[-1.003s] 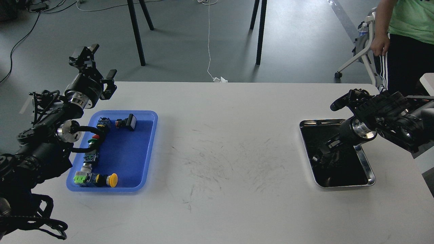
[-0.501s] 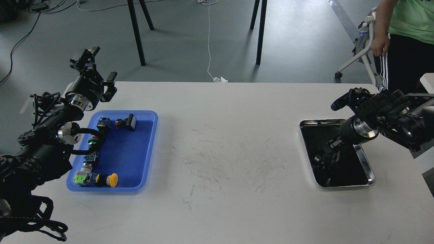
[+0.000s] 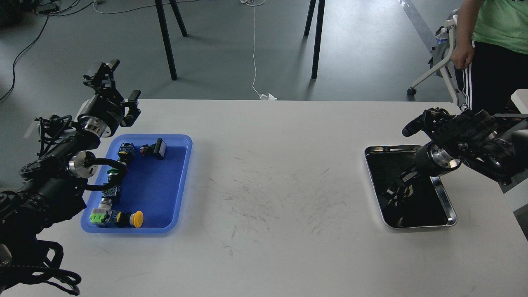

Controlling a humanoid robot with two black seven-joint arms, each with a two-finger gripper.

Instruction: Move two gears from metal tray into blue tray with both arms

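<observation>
The blue tray point(image 3: 165, 189) lies at the table's left and holds several coloured push-button switches point(image 3: 117, 218) and a black connector point(image 3: 154, 149). My left gripper point(image 3: 119, 84) hovers above the tray's far left corner, open, with nothing between its fingers. The metal tray point(image 3: 450, 211) sits at the table's right. My right gripper point(image 3: 403, 181) reaches down into its dark, reflective inside. Its fingers merge with their reflection, so their state is unclear. The gears cannot be made out against the dark tray floor.
A person point(image 3: 491, 45) stands beyond the table's far right corner beside a chair frame point(image 3: 437, 66). Black table legs point(image 3: 315, 37) and a white cable point(image 3: 254, 49) are on the floor behind. The scuffed white tabletop point(image 3: 272, 189) stretches between the two trays.
My left gripper has dropped slightly toward the table's left edge. My right gripper has shifted a little to the right inside the metal tray.
</observation>
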